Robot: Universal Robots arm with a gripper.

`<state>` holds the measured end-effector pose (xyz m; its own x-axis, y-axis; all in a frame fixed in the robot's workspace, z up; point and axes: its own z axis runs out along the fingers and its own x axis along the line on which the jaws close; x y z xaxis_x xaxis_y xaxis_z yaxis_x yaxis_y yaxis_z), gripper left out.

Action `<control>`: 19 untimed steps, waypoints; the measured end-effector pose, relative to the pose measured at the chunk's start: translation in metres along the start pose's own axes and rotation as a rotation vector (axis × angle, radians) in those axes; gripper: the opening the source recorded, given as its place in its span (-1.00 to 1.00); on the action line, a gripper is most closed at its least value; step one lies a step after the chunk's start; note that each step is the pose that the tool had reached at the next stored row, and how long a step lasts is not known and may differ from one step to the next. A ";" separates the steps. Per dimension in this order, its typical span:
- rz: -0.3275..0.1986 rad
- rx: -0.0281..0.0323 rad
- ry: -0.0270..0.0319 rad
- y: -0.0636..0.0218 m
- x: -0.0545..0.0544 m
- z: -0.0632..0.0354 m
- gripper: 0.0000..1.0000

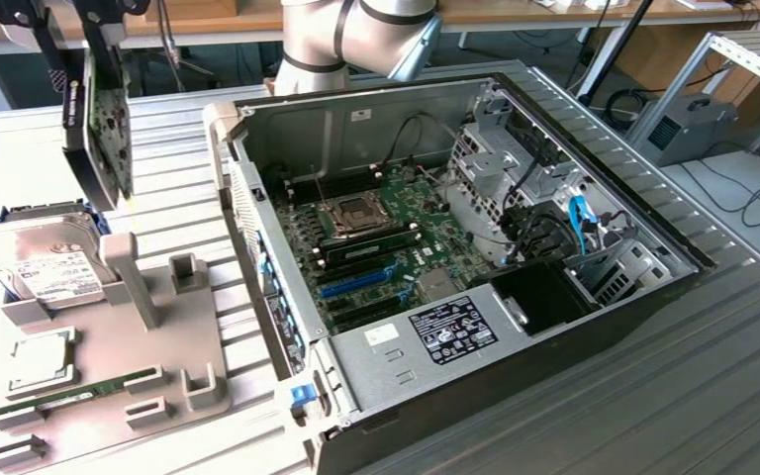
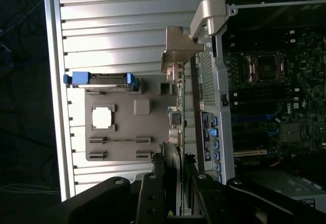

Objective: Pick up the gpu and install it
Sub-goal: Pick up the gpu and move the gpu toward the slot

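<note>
A robot arm's black two-fingered gripper (image 1: 83,59) (image 2: 175,180) held the gpu (image 1: 106,129) (image 2: 178,102), a thin flat expansion card with one green circuit-board face and one black face. Its fingers (image 2: 153,193) were closed partway, pressing on the card's two faces near one end. The card hung on edge, clear of every surface, above the ribbed silver metal table (image 1: 697,396). Its bright metal bracket (image 2: 178,51) sat at the end nearer the gripper.

In the exterior view the card was to the exterior view's left of the open black desktop computer case (image 1: 617,327), and apart from it. The case lay on its side with the green motherboard (image 1: 407,228) exposed.

Near the card on the table stood a grey moulded parts holder (image 1: 169,366). It carried a silver hard drive with a white label (image 1: 44,262), a square silver processor chip (image 1: 40,358) and a narrow green memory stick (image 1: 76,393). The wrist view looked along the card's edge, which ran between the holder and the outside of the case.
</note>
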<state>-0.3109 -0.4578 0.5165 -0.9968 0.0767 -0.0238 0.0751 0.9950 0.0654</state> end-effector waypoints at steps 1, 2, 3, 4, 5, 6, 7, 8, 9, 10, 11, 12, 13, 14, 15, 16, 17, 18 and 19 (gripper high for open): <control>0.000 0.0000 0.0000 0.0001 0.000 -0.0007 -0.48; 0.000 0.0000 0.0000 0.0001 0.000 -0.0012 -0.48; 0.000 0.0000 0.0000 0.0002 0.000 -0.0025 -0.48; 0.000 -0.0001 -0.0001 0.0003 0.000 -0.0042 -0.48; 0.000 0.0000 -0.0001 0.0004 0.000 -0.0057 -0.48; 0.000 0.0000 0.0000 0.0005 0.000 -0.0075 -0.48; 0.000 0.0000 0.0000 0.0006 0.000 -0.0084 -0.48; 0.000 0.0000 0.0000 0.0006 0.000 -0.0093 -0.48; 0.000 0.0001 0.0001 0.0007 0.000 -0.0099 -0.48; 0.000 0.0000 0.0000 0.0007 0.000 -0.0102 -0.48; 0.000 0.0000 0.0000 0.0007 0.000 -0.0102 -0.48; 0.000 -0.0001 -0.0001 0.0007 0.000 -0.0101 -0.48; 0.000 -0.0001 -0.0001 0.0007 0.000 -0.0101 -0.48; 0.000 0.0000 0.0000 0.0007 0.000 -0.0102 -0.48; 0.000 -0.0001 -0.0001 0.0006 0.000 -0.0097 -0.48; 0.000 -0.0001 -0.0001 0.0005 0.000 -0.0093 -0.48; 0.000 -0.0002 -0.0001 0.0004 0.000 -0.0085 -0.48; 0.000 -0.0002 -0.0002 0.0002 0.000 -0.0077 -0.48; 0.000 -0.0001 -0.0001 0.0001 0.000 -0.0068 -0.48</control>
<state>-0.3108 -0.4582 0.5234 -0.9968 0.0768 -0.0238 0.0751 0.9950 0.0655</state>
